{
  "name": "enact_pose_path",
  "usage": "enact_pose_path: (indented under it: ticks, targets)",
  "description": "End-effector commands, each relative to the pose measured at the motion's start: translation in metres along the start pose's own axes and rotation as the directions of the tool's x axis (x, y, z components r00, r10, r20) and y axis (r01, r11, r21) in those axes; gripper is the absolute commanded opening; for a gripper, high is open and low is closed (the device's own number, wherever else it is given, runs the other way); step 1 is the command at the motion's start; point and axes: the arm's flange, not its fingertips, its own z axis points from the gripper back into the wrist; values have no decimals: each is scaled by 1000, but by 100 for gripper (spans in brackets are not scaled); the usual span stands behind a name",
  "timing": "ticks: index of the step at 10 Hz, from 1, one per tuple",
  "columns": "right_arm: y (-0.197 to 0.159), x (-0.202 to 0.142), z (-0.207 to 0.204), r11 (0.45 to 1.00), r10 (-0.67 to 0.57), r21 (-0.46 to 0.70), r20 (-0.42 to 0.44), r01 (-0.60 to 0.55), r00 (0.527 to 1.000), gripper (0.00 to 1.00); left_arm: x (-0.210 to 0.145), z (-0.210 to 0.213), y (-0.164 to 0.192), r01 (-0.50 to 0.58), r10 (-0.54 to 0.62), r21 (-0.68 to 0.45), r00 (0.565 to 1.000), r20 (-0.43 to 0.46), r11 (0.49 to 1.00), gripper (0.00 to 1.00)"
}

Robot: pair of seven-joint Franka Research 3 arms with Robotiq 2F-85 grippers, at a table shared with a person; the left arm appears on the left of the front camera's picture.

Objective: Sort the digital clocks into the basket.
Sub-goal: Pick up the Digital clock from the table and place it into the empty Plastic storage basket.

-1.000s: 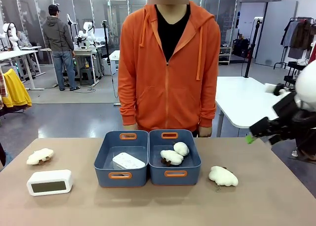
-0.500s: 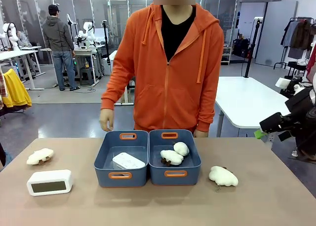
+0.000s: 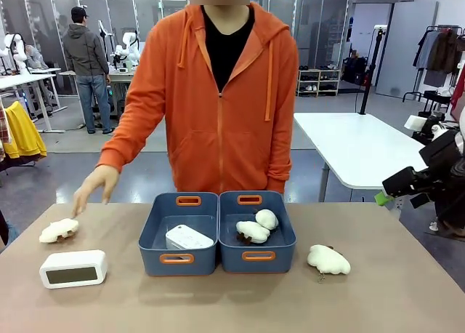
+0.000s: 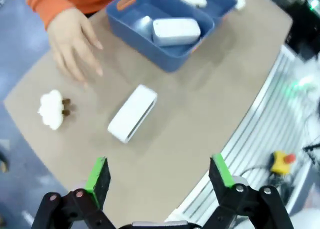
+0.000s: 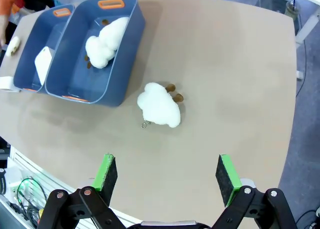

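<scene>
We see the left tool (image 4: 159, 164) held high, looking down on the table (image 3: 392, 289), its green fingers spread wide with nothing between them. Below it one white clock (image 4: 132, 113) lies on the table's near left part, grey face turned toward the robot's side, apart from everything else. The second clock (image 3: 189, 237) lies flat inside the left basket (image 3: 154, 227) — the blue tub with orange handle slots, standing mid-table and touching its twin, the right tub (image 3: 285, 235). Two cream plush toys (image 3: 256, 227) rest in that right tub; a third plush (image 3: 328, 259) lies on the table just to its right, ahead of the right tool (image 5: 165, 160), whose fingers are likewise spread and empty. A fourth plush (image 3: 59, 230) sits at the table's far left, beyond the loose clock. The person's hand (image 3: 94, 188), coming out of an orange sleeve, hangs near that plush — apart from it, not touching.
</scene>
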Motion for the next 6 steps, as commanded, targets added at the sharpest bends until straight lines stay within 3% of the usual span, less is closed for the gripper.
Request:
enact_pose_path:
  ticks: [1, 2, 4, 6]
  targets:
    - [1, 0, -2, 1000, -9, -10, -3, 9, 1000, 100, -4, -7, 2, 162, -160, 74, 987, -35, 984, 100]
    - [1, 0, -2, 1000, -9, -10, -3, 9, 1000, 100, -3, -13, 10, 133, -126, 151, 991, -53, 980, 100]
    - [1, 0, -2, 1000, -9, -10, -3, 9, 1000, 100, -1, -11, 29, -4, -5, 141, 998, 59, 990, 100]
    - [1, 0, -2, 1000, -9, -10, -3, 9, 1000, 100, -11, 12, 30, 26, -34, 98, 997, 75, 995, 100]
